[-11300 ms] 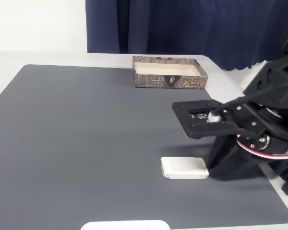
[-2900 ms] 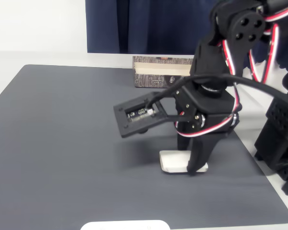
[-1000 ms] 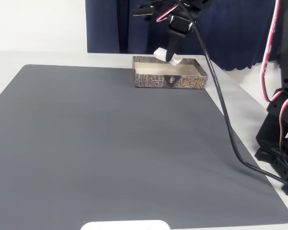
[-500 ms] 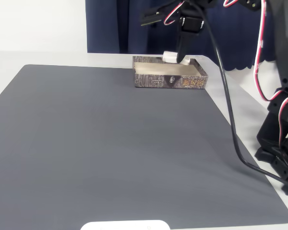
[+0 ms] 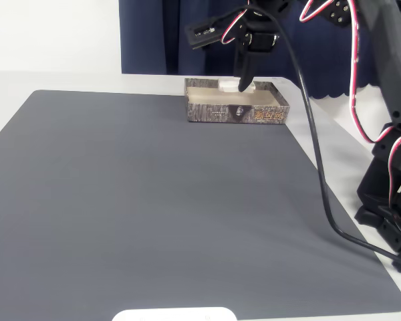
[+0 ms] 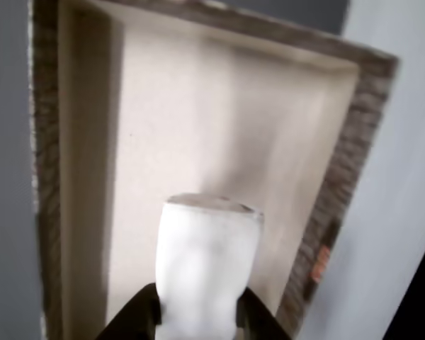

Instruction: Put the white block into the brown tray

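Transport appears largely done: the white block [image 6: 205, 262] is held between the jaws of the gripper [image 5: 244, 85], which are closed on its sides, and it is carried over the pale inside of the brown tray [image 5: 235, 112]. In the wrist view the block is seen end-on above the tray's cream floor [image 6: 198, 127], well within the walls; whether it touches the floor cannot be told. In the fixed view the gripper is pointed down into the tray near its back wall, with a sliver of the block visible beside the dark fingers. What is judged to be left is the release, and perhaps a little more lowering, followed by withdrawal of the arm.

The block is seen as a small white slab with rounded corners and a slightly mottled, matte face, eraser-like. The tray is shallow, with bark-patterned dark outer walls, orange lettering and a dark emblem on the front. It stands at the far edge of the grey mat [image 5: 154, 200] on the surface.
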You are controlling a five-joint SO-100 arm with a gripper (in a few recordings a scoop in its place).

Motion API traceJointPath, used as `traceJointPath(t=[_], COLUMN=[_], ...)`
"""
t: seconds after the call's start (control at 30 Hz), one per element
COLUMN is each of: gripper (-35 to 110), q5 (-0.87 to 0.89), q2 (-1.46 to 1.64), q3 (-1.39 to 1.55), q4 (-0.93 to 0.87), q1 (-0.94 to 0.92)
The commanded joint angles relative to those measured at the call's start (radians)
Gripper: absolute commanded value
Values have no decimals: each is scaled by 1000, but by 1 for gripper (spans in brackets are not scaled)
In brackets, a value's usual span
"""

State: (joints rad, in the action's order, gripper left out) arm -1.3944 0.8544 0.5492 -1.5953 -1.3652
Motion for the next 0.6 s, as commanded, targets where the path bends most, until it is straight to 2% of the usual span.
traceJointPath(t=[0.0, 0.57], gripper=[0, 3], q5=[-17, 23], q2=[9, -158], q3=[-31, -140], q4=[8, 84], q1=[15, 32])
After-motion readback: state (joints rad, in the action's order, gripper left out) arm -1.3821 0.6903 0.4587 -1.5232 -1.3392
